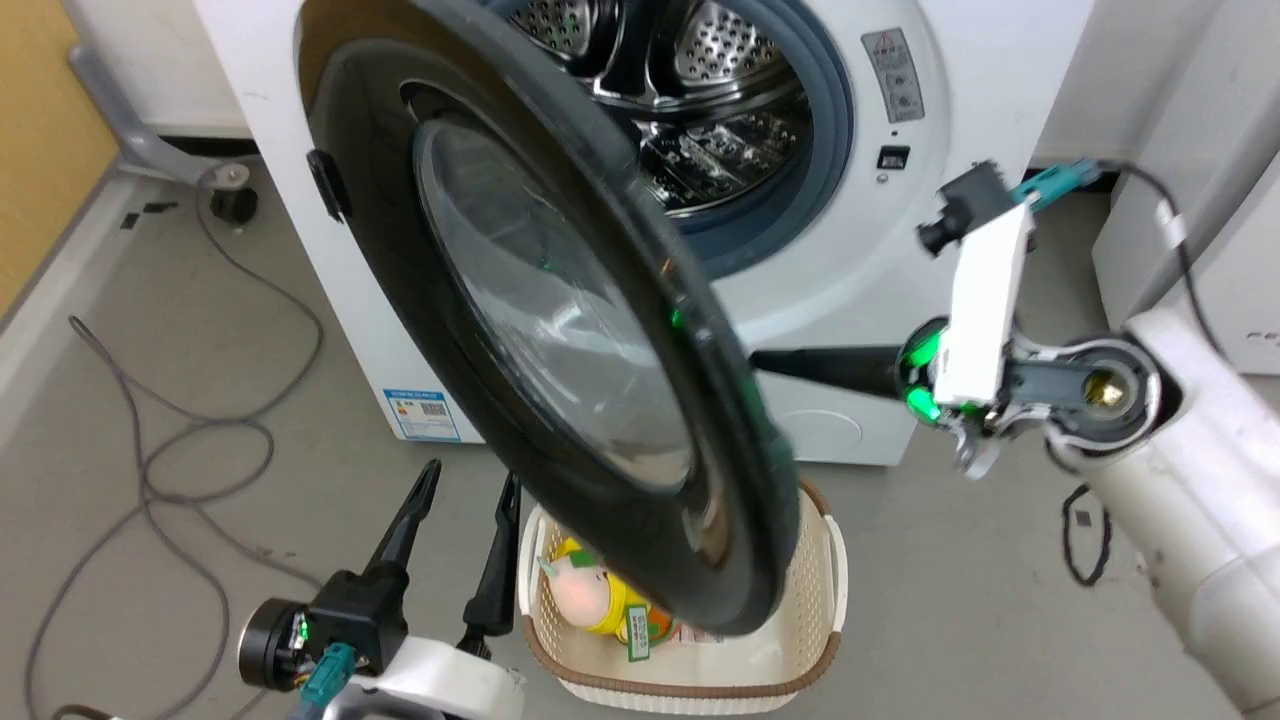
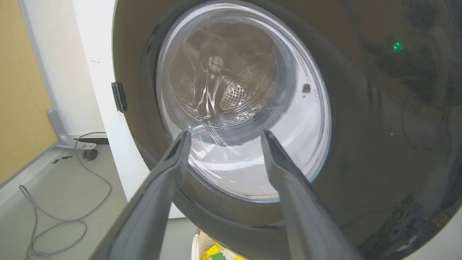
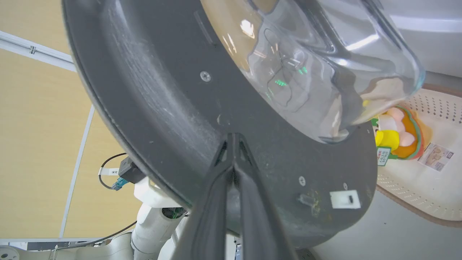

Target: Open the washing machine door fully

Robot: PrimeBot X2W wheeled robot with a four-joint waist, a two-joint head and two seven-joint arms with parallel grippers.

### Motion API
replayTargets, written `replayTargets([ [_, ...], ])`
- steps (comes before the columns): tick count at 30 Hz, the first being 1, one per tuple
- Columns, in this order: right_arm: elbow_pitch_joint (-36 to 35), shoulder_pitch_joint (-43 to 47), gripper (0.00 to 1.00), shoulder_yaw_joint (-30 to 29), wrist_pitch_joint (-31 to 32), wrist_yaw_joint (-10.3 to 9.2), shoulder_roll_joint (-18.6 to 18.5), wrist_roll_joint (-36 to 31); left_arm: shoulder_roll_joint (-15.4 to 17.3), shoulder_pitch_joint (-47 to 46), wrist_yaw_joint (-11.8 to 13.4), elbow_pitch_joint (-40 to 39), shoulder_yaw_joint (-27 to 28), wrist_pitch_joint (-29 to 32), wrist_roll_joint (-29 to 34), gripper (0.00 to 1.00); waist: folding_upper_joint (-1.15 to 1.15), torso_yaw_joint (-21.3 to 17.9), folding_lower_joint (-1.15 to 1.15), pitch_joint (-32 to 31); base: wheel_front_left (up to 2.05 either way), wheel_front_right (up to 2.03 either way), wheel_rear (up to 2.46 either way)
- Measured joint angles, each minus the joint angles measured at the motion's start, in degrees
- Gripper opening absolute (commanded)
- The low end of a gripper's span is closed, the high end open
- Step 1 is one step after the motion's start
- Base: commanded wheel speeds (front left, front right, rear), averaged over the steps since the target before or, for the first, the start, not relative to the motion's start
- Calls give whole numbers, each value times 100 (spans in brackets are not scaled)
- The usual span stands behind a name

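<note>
Washing machine door [image 1: 560, 330] stands partly open, swung out from the front of the white washing machine [image 1: 980, 120], with its glossy black face turned to the robot's left and its clear glass bowl to the right. Its free edge points towards the camera and hangs over a pale plastic basket [image 1: 830, 600] on the floor. Behind it the steel drum [image 1: 700, 90] and the grey rubber ring are visible.

The right gripper [image 1: 770, 358] reaches in from the right, and its dark fingers meet the far side of the washing machine door near the rim. In the right wrist view the jaws are closed together with nothing between them (the tips [image 3: 234, 139] press on the matte black back [image 3: 162, 108], just below the glass bowl).

The left gripper [image 1: 472, 472] is low at the left, beside the basket. Its jaws are spread apart and empty. In the left wrist view the two fingers [image 2: 225, 133] point up at the glass [image 2: 252, 173]; I cannot tell if they touch it.

A yellow toy [image 1: 590, 600] lies in the basket. Grey cables [image 1: 150, 450] lie on the floor at the left.
</note>
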Motion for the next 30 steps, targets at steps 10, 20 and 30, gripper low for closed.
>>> replayTargets([
  [10, -318, 302, 2, 69, -639, 1, 179, 110, -1, 88, 9, 132, 20, 1, 12, 100, 0, 38, 1, -108, 0, 0, 0],
  [20, -564, 1369, 100, -982, -2982, 1, 442, 321, -5, 93, 75, 185, 96, 1, -15, 100, 0, -53, 1, -86, 0, 0, 0],
  [30, -1210, 3060, 100, -1880, -5150, 0, 570, 259, -11, 115, 145, 256, 165, 1, -41, 100, 0, -302, 1, -62, 0, 0, 0],
])
